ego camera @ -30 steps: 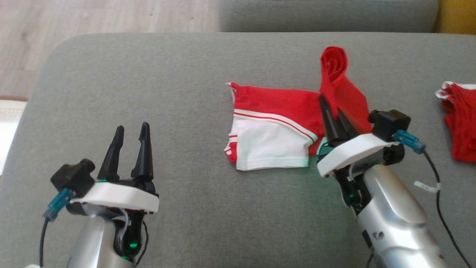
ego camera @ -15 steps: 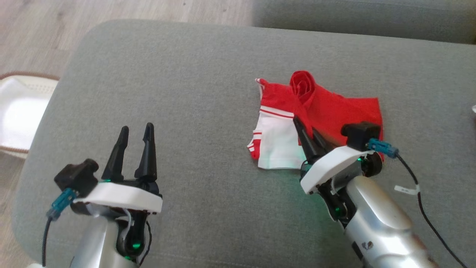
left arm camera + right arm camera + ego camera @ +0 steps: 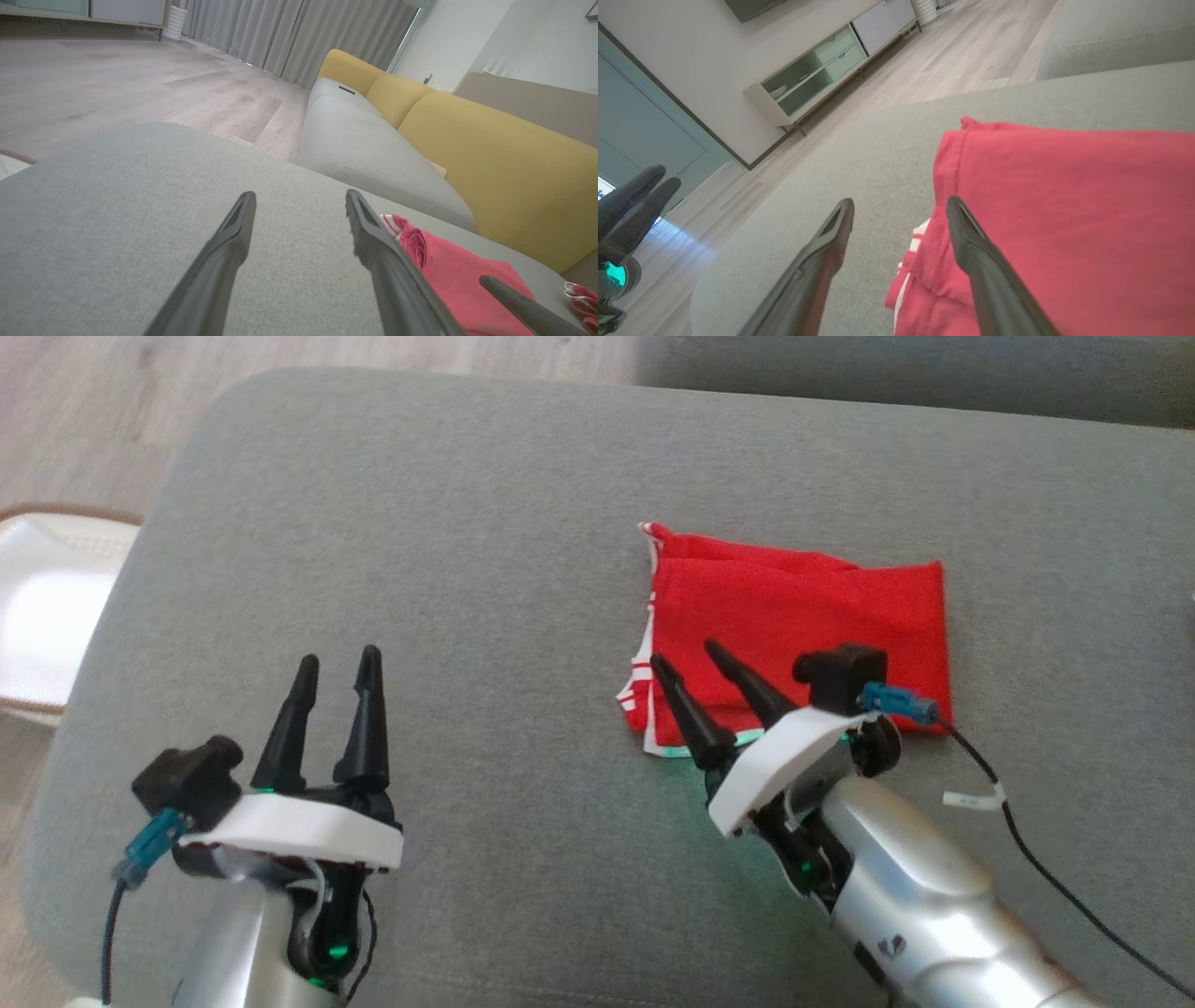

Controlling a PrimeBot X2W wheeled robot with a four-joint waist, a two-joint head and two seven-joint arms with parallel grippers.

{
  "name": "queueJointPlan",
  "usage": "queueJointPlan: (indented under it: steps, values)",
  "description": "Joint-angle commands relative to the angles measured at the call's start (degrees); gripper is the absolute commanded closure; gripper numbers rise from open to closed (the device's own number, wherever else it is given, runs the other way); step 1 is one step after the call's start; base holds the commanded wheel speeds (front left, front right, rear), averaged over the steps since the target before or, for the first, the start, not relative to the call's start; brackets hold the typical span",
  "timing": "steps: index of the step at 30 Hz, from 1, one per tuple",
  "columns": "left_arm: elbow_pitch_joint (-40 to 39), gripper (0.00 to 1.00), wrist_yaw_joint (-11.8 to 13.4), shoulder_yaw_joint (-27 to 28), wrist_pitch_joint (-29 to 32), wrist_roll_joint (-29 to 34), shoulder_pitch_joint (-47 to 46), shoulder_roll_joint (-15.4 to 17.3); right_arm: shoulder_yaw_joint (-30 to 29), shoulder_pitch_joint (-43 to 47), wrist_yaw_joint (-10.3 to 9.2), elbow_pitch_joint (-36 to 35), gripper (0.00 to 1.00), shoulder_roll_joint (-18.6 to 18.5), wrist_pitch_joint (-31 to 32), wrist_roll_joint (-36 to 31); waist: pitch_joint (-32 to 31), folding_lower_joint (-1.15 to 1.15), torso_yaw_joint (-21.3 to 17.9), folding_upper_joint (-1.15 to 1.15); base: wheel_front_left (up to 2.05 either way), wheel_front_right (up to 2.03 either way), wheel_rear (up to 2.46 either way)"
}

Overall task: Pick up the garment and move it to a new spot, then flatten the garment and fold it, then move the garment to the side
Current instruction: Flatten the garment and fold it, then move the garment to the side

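Left pincer (image 3: 338, 658): fingers moderately apart, empty, over the bare grey cushion (image 3: 448, 504), well left of the work. Right pincer (image 3: 687, 653): spread, holding nothing, tips over the near-left corner of the folded red garment (image 3: 803, 607). The rest of the cloth lies ahead and to the right of those tips, flat on the cushion. White striped trim (image 3: 638, 669) shows at that corner, just beside my tips. My read: light, limp knit, and the plies will slide and unfold if I grab only one. Best pinch is the stacked left edge, all layers, low against the cushion.
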Motion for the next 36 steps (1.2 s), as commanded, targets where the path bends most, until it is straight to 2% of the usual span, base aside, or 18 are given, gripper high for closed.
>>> queueJointPlan:
  steps: [1,6,13,19,23,31,36]
  values:
    - [-1.99,0.00,-0.24,2.11,-0.34,0.03,-2.45,0.66,0.38,-2.58,-0.05,-1.58,0.00,0.90,-1.17,0.28,-0.30,0.00,-1.13,0.00,0.00,0.00,0.00]
    - [-3.21,0.00,-0.26,2.87,-0.34,0.51,-2.56,0.66,-2.22,-5.35,-0.05,-0.56,0.00,0.91,-4.11,-3.00,-0.45,0.00,-5.05,0.00,0.00,0.00,0.00]
    - [-6.38,0.00,0.00,4.01,-0.34,0.74,-3.65,0.66,-14.66,-6.47,-0.05,-0.16,0.00,0.58,-6.13,-18.31,-0.25,0.00,-10.15,0.00,0.00,0.00,0.00]
    - [-8.15,0.00,0.43,5.24,-0.34,0.81,-4.49,0.66,-29.20,-0.86,-0.05,-9.49,0.00,-0.52,-6.24,-28.26,-0.07,0.00,-12.72,0.00,0.00,0.00,0.00]
    - [-8.42,0.00,0.57,5.57,-0.34,1.04,-3.93,0.66,-35.25,4.21,-0.05,-15.71,0.00,-0.12,-6.24,-33.36,-0.26,0.00,-13.64,0.00,0.00,0.00,0.00]
    - [-8.06,0.00,0.93,5.39,-0.34,1.19,-1.13,0.66,-38.86,10.54,-0.05,-20.87,0.00,0.81,-6.25,-35.87,-0.32,0.00,-14.78,0.00,0.00,0.00,0.00]
    - [-8.34,0.00,1.05,5.19,-0.34,1.27,-0.03,0.66,-38.37,12.01,-0.05,-22.23,0.00,0.88,-6.25,-33.66,0.14,0.00,-14.89,0.00,0.00,0.00,0.00]
